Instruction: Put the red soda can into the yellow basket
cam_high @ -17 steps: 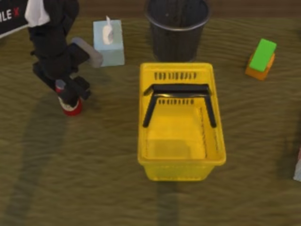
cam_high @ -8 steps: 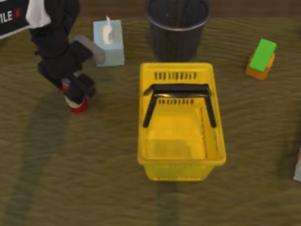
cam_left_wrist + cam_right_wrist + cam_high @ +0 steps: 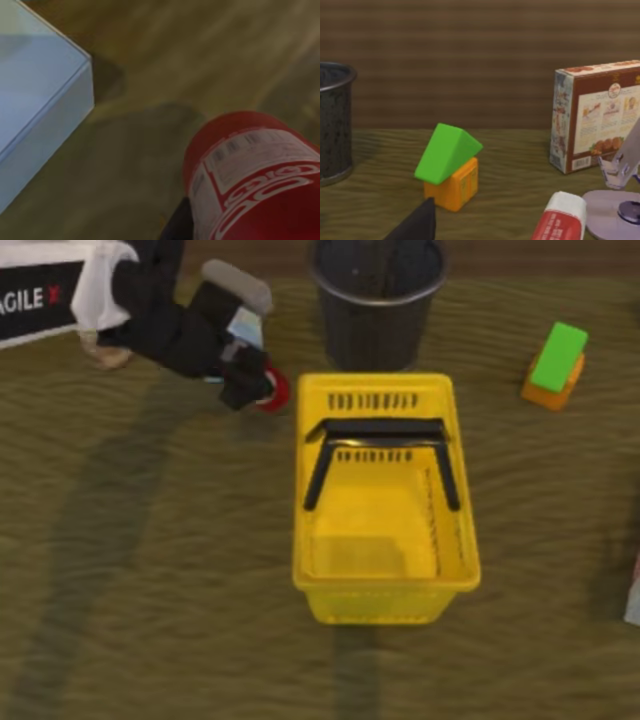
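The red soda can (image 3: 273,390) hangs above the table just off the far left corner of the yellow basket (image 3: 388,583), with my left gripper (image 3: 255,385) shut on it. In the left wrist view the red soda can (image 3: 255,175) fills the near corner, and one black finger (image 3: 175,225) presses against its side. The basket stands mid-table with its black handles folded across the far half. My right gripper (image 3: 420,225) shows only as a dark tip in the right wrist view and is out of the top view.
A light blue tissue box (image 3: 40,100) lies under my left arm. The round black mesh bin (image 3: 378,300) stands behind the basket. A green-and-orange block (image 3: 555,365) sits at the far right. A cereal box (image 3: 597,115) and a red-and-white tube (image 3: 560,217) lie near the right arm.
My left gripper has lifted the red soda can off the table and carried it right and toward the far side, from left of the tissue box to the basket's far left corner.
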